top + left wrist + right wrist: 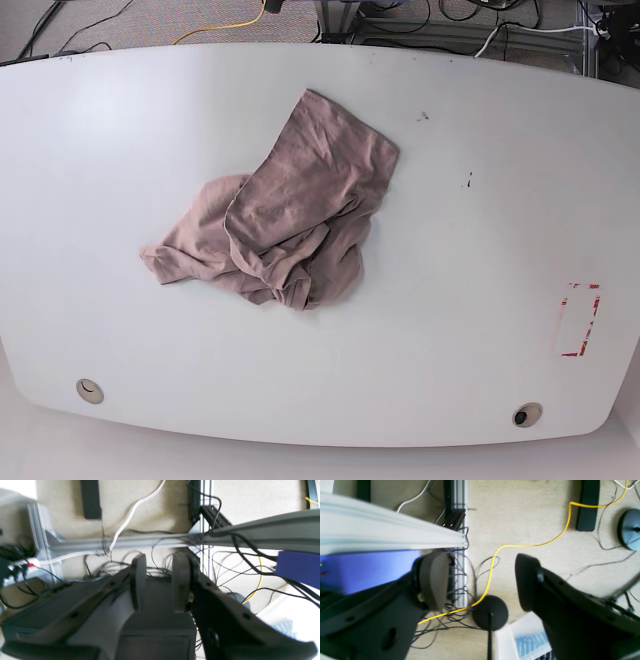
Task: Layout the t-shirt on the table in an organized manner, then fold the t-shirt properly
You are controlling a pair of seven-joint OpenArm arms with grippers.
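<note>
The t-shirt (286,225), dusty mauve, lies crumpled in a heap a little left of the middle of the white table (480,250). One flatter part reaches toward the far edge, and a bunched part trails toward the left. Neither arm shows in the base view. The left wrist view shows my left gripper (160,580) open with nothing between its fingers, hanging over the floor and cables. My right gripper (480,580) is wide open and empty in the right wrist view, also over the floor. Neither wrist view shows the t-shirt.
A red rectangular mark (578,320) sits near the table's right edge, and two round holes (89,390) (526,414) near the front. Below the grippers are an aluminium frame (150,542), tangled black cables, a yellow cable (495,555) and a round black stand base (490,612).
</note>
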